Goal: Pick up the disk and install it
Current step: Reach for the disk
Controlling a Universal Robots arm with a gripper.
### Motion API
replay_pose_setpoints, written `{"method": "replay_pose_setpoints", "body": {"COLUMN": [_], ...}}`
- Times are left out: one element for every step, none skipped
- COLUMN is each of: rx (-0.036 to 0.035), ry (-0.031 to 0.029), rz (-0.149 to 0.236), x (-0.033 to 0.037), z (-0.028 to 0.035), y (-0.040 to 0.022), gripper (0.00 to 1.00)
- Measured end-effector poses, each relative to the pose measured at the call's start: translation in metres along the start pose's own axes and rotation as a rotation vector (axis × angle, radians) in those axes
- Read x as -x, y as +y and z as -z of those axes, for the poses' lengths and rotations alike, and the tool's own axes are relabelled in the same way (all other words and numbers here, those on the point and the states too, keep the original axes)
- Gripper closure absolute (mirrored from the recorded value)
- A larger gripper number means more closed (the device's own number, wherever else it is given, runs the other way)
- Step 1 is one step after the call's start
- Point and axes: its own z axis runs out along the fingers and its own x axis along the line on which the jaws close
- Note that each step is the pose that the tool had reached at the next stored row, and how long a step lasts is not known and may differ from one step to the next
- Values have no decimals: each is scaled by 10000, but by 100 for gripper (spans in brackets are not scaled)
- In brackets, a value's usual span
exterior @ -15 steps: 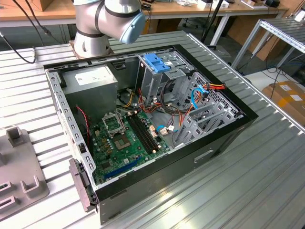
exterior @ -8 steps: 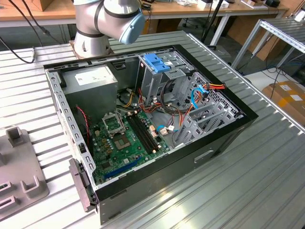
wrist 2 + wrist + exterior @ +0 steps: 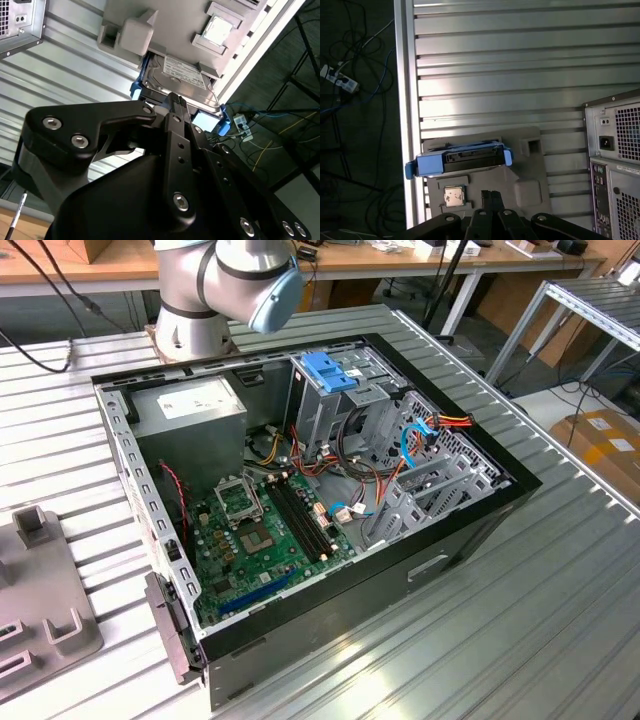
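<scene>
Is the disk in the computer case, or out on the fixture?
Out. In both wrist views the disk stands upright on the grey fixture plate on the slatted table, outside the computer case.

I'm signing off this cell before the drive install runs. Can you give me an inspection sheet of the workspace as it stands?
Surface: ribbed metal table, carrying an open computer case and a grey holder plate.
Job's things: disk in its blue frame stands on the holder plate, not picked up.
Clutter: a processor chip sits in a pocket of the same plate.
Grippers: hand shut and empty, over the plate by the disk.
Cables: red, yellow and blue wires inside the case; a power strip with leads on the floor beside the table.
Surroundings: workbenches behind; cardboard box on the exterior view's right.
</scene>
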Motion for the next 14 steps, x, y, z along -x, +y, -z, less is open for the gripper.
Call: {"method": "replay_pose_setpoints", "body": {"rx": [0,1,0,-1,0,0,-6,-11,-15,-17,-21,-21,-22,-23], "ry": [1,0,1,1,0,0,0,0,-2,-3,-1,-2,-1,0], "rz": [1,1,1,1,2,0,1,0,1,1,2,1,0,1], "x": [-46,-75,-92,-112,-118,-124,-133,-143,-160,-174,-217,-272,-299,-323], "z": [1,0,1,1,0,-1,-5,-8,-11,-12,-13,-16,-16,-17], "y": [0,-1,-1,-2,-1,20,72,110,144,162,187,204,208,211], "gripper": [89,89,89,89,89,89,89,89,89,89,89,89,89,89]}}
